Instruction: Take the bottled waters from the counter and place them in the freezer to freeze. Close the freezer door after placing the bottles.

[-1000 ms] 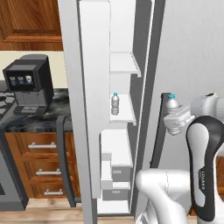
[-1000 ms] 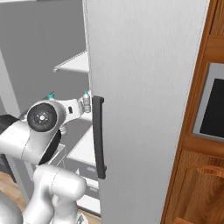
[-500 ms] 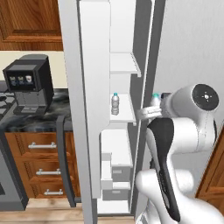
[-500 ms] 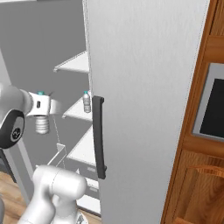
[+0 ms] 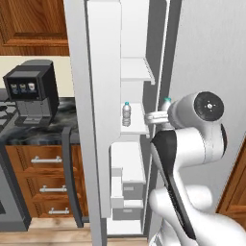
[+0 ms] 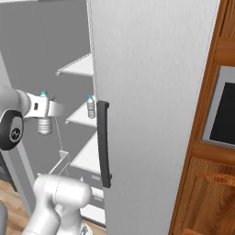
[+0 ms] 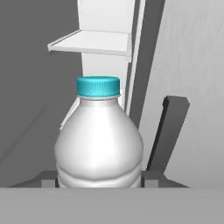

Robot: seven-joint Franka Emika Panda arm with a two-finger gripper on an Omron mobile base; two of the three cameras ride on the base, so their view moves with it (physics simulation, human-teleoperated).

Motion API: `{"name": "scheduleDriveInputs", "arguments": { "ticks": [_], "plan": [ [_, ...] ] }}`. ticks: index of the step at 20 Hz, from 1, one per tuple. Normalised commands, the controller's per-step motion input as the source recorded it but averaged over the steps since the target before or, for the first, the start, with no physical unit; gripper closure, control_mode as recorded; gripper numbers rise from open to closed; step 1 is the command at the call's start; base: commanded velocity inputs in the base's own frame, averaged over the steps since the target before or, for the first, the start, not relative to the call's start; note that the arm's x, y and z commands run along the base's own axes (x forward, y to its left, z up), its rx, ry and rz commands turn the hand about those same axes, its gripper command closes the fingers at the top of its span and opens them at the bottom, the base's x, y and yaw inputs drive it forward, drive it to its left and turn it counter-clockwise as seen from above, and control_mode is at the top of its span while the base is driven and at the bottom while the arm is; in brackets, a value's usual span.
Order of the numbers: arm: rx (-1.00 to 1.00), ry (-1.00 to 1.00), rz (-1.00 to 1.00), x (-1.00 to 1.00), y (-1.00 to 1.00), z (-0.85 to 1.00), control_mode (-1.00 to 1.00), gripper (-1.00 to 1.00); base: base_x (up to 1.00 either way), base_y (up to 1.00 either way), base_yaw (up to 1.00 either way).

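Observation:
One bottled water (image 5: 166, 102), clear with a teal cap, hangs upright in my gripper (image 5: 160, 116), which is shut on its body just outside the open freezer (image 5: 134, 72). In the right base view the held bottle (image 6: 44, 125) sticks out above and below my gripper (image 6: 42, 108), left of the shelves. The hand view has this bottle (image 7: 98, 144) close up between my fingertips (image 7: 154, 177). A second bottled water (image 5: 126, 114) stands on a white middle shelf inside; it shows again as a small bottle (image 6: 91, 106). The freezer door (image 5: 79, 120) stands open to the left. The counter (image 5: 38, 137) lies behind it.
A black coffee machine (image 5: 31, 91) stands on the counter above wooden drawers (image 5: 45, 187). A closed grey door with a dark bar handle (image 6: 103, 142) sits right of the opening. White drawers (image 5: 122, 185) fill the freezer's lower part. Wooden cabinets (image 6: 206, 151) stand at the right.
My arm has swung with the bottle a little left toward the freezer opening, and the elbow has risen. The bottle on the shelf has not moved.

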Motion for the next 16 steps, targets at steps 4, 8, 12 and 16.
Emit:
{"name": "scheduleDriveInputs", "arguments": {
  "ticks": [4, 8, 12, 16],
  "plan": [
    [0.0, 0.03, 0.1, 0.36, 0.0, 0.0, -1.0, 1.0, 0.0, 0.0, 0.0],
    [0.03, 0.08, 0.17, 0.33, 0.0, 0.07, -1.0, 1.0, 0.0, 0.0, 0.0],
    [0.0, 0.03, 0.05, 0.28, 0.18, 0.16, -1.0, 1.0, 0.0, 0.0, 0.0],
    [0.0, 0.0, -0.01, 0.32, 0.22, 0.03, -1.0, 1.0, 0.0, 0.0, 0.0]
  ]
}}
